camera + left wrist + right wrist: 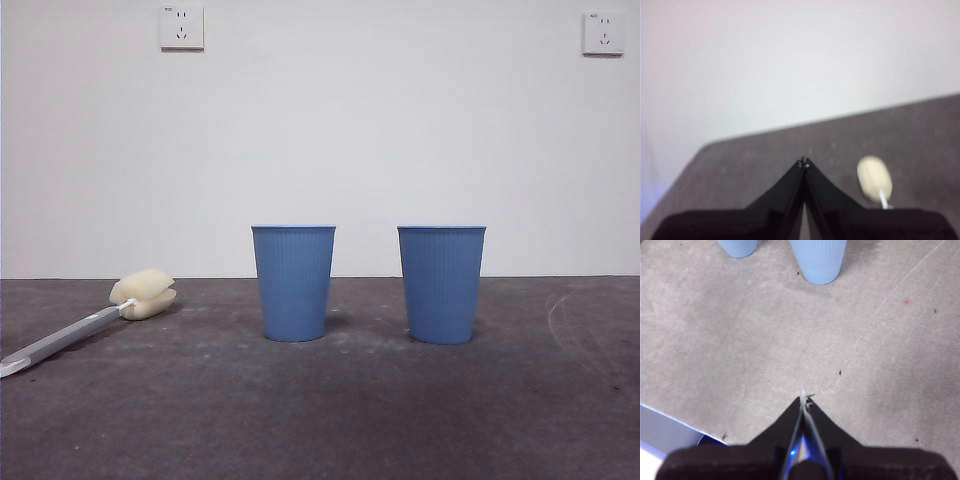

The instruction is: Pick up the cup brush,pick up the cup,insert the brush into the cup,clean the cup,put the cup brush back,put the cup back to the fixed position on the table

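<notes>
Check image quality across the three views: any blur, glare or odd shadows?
Front view: sharp, even light, soft short shadows under both cups and the cup brush. Left wrist view: soft focus, sponge head fuzzy, wall washed out. Right wrist view: table looks pale and overexposed, blue glint between the right gripper fingers.

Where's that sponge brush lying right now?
In the front view the cup brush lies flat on the table at the far left, apart from the two blue cups, untouched by either hand.
</notes>
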Robot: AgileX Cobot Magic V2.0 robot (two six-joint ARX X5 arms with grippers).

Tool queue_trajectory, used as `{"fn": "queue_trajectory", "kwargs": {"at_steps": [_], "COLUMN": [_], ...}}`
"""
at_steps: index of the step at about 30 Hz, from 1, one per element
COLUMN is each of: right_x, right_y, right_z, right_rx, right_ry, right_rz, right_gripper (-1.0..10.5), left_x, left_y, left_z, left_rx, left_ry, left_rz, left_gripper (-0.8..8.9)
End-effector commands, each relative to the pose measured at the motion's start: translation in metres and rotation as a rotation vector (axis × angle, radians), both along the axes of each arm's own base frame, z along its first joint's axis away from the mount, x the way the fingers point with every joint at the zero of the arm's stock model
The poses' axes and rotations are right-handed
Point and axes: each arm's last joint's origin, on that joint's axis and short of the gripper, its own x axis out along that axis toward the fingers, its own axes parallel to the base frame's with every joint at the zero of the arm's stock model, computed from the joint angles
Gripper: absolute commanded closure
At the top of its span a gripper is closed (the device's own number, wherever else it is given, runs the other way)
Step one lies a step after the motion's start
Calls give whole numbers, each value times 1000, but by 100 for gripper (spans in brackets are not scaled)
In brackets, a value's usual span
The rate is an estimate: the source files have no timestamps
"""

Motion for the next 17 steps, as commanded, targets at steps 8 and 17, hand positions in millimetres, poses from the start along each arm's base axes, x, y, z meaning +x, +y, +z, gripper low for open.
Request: {"fn": "queue_trajectory", "kwargs": {"at_steps": [8, 17], "right_x": [0, 0], "right_y": [0, 0], "right_z": [2, 2], "right_rx": [-6, -6], "right_ry": [-12, -12], "right_rz": [-3, -3], "right_gripper": [946, 946], "left_x": [-11, -16], "left_y": [2, 1], "left_z": [-68, -91], "left_rx": [-103, -167], "left_ry": [43, 165], "left_rz": [29, -3], "left_gripper": [818, 817]}}
